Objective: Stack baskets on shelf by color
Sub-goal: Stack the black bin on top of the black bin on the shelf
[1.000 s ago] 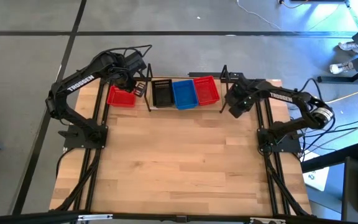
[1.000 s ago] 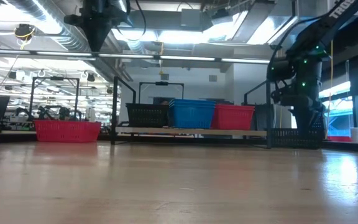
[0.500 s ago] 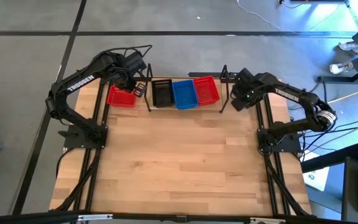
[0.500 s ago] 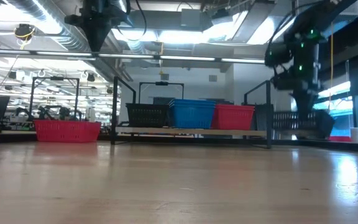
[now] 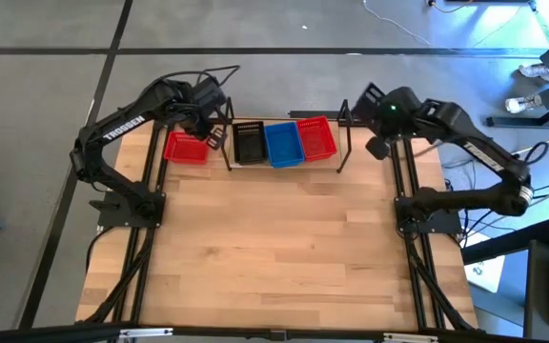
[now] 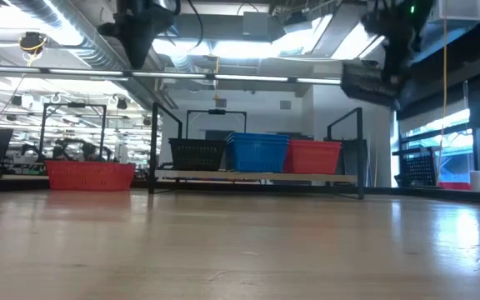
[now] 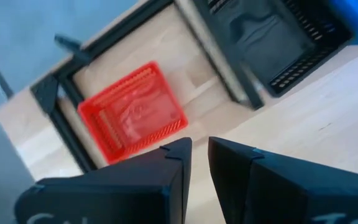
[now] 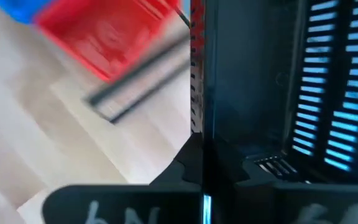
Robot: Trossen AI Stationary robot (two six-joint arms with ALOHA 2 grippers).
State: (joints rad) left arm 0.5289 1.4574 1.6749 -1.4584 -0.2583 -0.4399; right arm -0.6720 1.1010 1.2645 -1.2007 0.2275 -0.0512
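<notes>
Three baskets stand side by side on the shelf [image 5: 290, 162]: a black one [image 5: 249, 141], a blue one [image 5: 282, 143] and a red one [image 5: 316, 137]. Another red basket [image 5: 186, 148] rests on the table left of the shelf. My left gripper [image 7: 201, 152] hovers above it, open by a narrow gap with nothing between its fingers. My right gripper [image 6: 390, 46] is high up, right of the shelf, shut on a black basket [image 6: 372, 83]. My right gripper pinches one side wall of the black basket at its rim [image 8: 197, 106], one finger inside the basket and one outside. The fingers slant down from above. The basket hangs tilted below them, lifted well clear of the table.
Thin black posts [image 5: 343, 133] frame the shelf at both ends. Another black basket [image 6: 417, 167] shows low at the right in the low view. The wide wooden tabletop [image 5: 274, 248] lies in front of the shelf.
My right gripper has risen steeply from the table right of the shelf. The black basket, which stood on the table a second ago, has gone up with it and now hangs tilted above shelf height.
</notes>
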